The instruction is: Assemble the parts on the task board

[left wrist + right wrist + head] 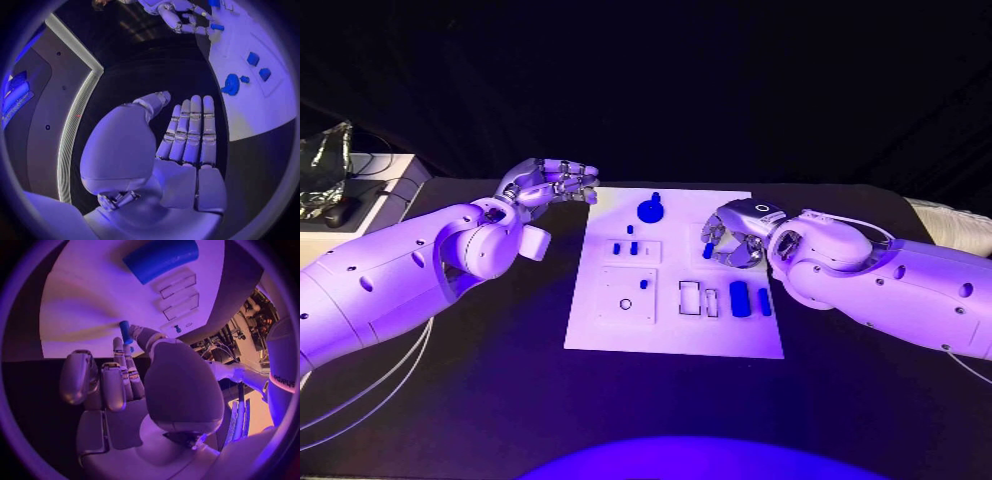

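Pinching a small blue part [710, 249], the right robot hand [737, 236] hovers over the white task board [678, 330] at its 2 o'clock. Left robot hand [553, 184] holds nothing, fingers extended, above the bench [473, 400] off the board's 10 o'clock corner.

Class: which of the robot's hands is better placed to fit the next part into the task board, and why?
Probably the right hand: it already pinches a small blue part over the task board. The left hand is off the board's edge, holding nothing.
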Controlling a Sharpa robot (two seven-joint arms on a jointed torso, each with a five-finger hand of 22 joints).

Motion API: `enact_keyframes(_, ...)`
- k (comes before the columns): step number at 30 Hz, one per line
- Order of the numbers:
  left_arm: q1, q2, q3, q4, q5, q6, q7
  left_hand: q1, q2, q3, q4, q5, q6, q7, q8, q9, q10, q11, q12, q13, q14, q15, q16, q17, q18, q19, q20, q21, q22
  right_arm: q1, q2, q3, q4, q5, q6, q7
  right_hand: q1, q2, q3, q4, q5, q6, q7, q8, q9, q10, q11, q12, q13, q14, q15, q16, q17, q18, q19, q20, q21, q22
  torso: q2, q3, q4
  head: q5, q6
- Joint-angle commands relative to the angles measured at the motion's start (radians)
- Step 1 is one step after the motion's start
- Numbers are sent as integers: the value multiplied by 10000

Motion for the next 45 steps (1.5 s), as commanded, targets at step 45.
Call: enact_keyframes(45,0,-33,9,-1,99,219,39,79,24,-48,16,13,-19,-23,81,-19,-68,-1,13,9,17,52,-74,37,31,108,-3,-48,-33,-239,130,-56,109,-135,-1797,-240,280,910,1226,-372,-407,1152,-157,900,558,1401,-309,31,175,413,-277,185,30,-318,407,-244,941,1299,-15,5,-3,24,-13)
